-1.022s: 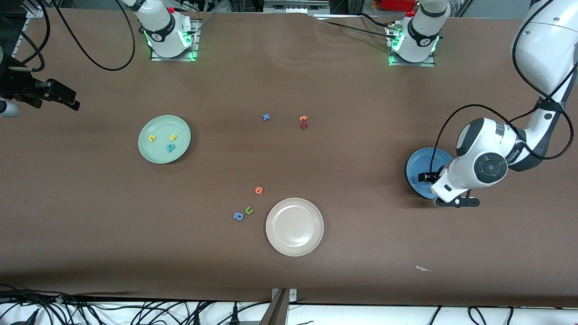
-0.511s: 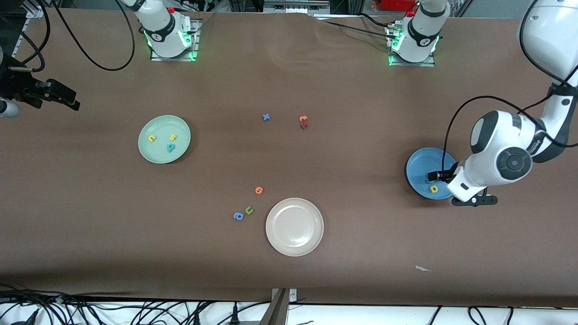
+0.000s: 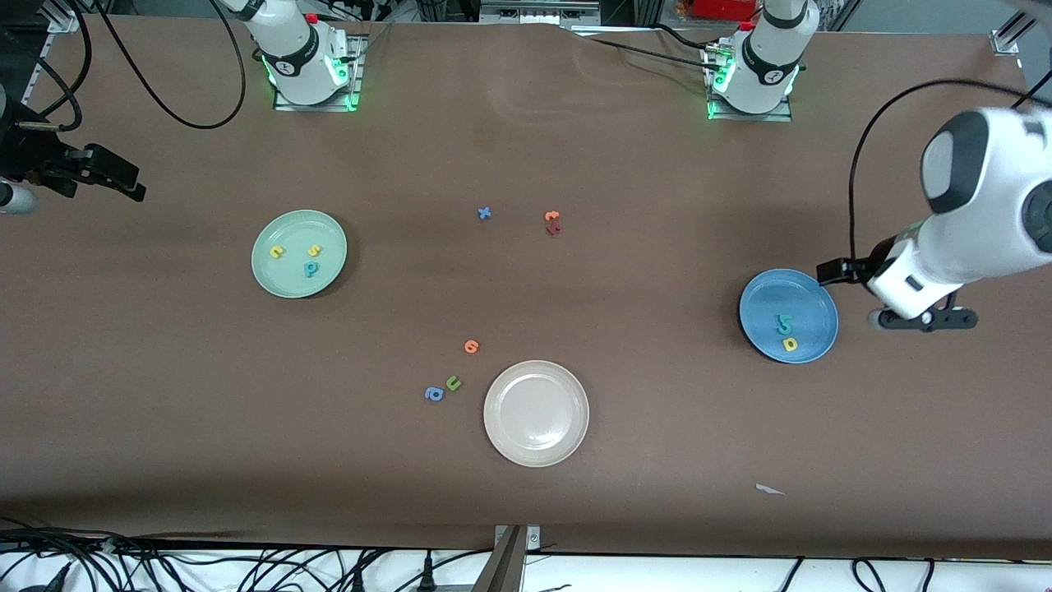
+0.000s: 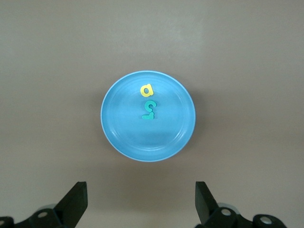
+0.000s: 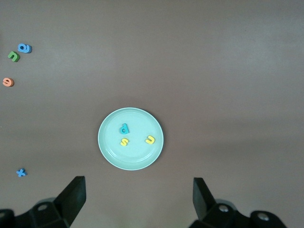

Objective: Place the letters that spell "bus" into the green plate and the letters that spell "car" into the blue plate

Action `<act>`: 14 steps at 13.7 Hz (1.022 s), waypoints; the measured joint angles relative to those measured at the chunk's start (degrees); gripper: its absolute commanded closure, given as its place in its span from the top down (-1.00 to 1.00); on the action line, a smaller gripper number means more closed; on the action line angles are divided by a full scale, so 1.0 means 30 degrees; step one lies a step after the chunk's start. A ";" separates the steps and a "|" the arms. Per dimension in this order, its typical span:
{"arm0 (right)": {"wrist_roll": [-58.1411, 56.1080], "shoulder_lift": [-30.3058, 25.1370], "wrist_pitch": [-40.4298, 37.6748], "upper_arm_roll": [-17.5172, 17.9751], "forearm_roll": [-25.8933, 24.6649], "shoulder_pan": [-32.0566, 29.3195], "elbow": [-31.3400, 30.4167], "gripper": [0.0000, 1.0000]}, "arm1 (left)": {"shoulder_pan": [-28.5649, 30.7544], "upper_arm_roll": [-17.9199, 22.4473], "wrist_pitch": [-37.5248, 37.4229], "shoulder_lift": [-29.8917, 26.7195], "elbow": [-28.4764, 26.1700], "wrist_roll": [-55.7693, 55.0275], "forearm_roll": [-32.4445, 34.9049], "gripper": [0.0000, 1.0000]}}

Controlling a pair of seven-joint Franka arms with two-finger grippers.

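Note:
The green plate (image 3: 287, 279) holds a yellow "u" (image 3: 277, 252), a yellow "s" (image 3: 314, 250) and a teal "b" (image 3: 311, 268). The blue plate (image 3: 809, 300) holds a teal "c" with a thin teal piece (image 3: 784, 324) against it and a yellow D-like letter (image 3: 790, 344). My left gripper (image 3: 834, 271) hangs open and empty, high over bare table beside the blue plate (image 4: 142, 137). My right gripper (image 3: 115, 177) waits open and empty, high at the right arm's end, with the green plate (image 5: 137, 156) below it.
A beige-white plate (image 3: 536, 413) sits nearest the front camera. Beside it lie an orange letter (image 3: 471, 346), a green "u" (image 3: 453, 382) and a blue "a" (image 3: 434, 394). Mid-table lie a blue "x" (image 3: 484, 213) and orange and dark red letters (image 3: 552, 222).
The left arm rose and drew away from the blue plate toward its own end of the table, uncovering the letters in the plate. The right arm stayed still.

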 measured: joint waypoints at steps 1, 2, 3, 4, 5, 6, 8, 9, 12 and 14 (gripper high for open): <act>0.0000 -0.0001 0.0000 -0.0002 0.0000 -0.0001 0.0000 1.00 | -0.0159 0.0087 -0.0113 -0.0547 0.0023 0.0000 -0.0253 1.00; 0.0000 0.0000 0.0000 -0.0003 0.0000 -0.0001 0.0000 1.00 | -0.0262 0.0206 -0.0248 -0.0935 0.0151 0.0000 -0.0438 1.00; 0.0000 0.0000 0.0000 -0.0004 0.0000 -0.0001 0.0001 1.00 | -0.0338 0.0365 -0.0533 -0.1150 0.0465 0.0005 -0.0505 1.00; 0.0000 0.0000 0.0000 -0.0003 0.0000 -0.0001 0.0001 1.00 | -0.0351 0.0456 -0.1031 -0.1227 0.0967 0.0022 -0.0507 1.00; 0.0000 0.0000 0.0001 -0.0003 0.0000 -0.0001 0.0001 1.00 | -0.0359 0.0498 -0.1653 -0.1242 0.1490 0.0037 -0.0508 1.00; 0.0000 0.0000 0.0001 -0.0004 0.0000 -0.0001 0.0000 1.00 | -0.0417 0.0510 -0.2212 -0.1250 0.1950 0.0049 -0.0509 1.00; 0.0000 -0.0001 0.0001 -0.0004 0.0000 -0.0001 0.0001 1.00 | -0.0701 0.0507 -0.2812 -0.1296 0.2490 0.0050 -0.0512 1.00; 0.0000 0.0000 0.0001 -0.0004 0.0000 -0.0001 0.0001 1.00 | -0.0792 0.0508 -0.2891 -0.1346 0.2612 0.0050 -0.0512 1.00; 0.0000 0.0000 0.0001 -0.0005 0.0000 -0.0001 0.0001 1.00 | -0.0784 0.0606 -0.2971 -0.1490 0.2726 0.0067 -0.0512 1.00; 0.0000 0.0000 0.0001 -0.0005 0.0000 -0.0001 0.0001 1.00 | -0.0753 0.0638 -0.3108 -0.1522 0.2726 0.0095 -0.0512 1.00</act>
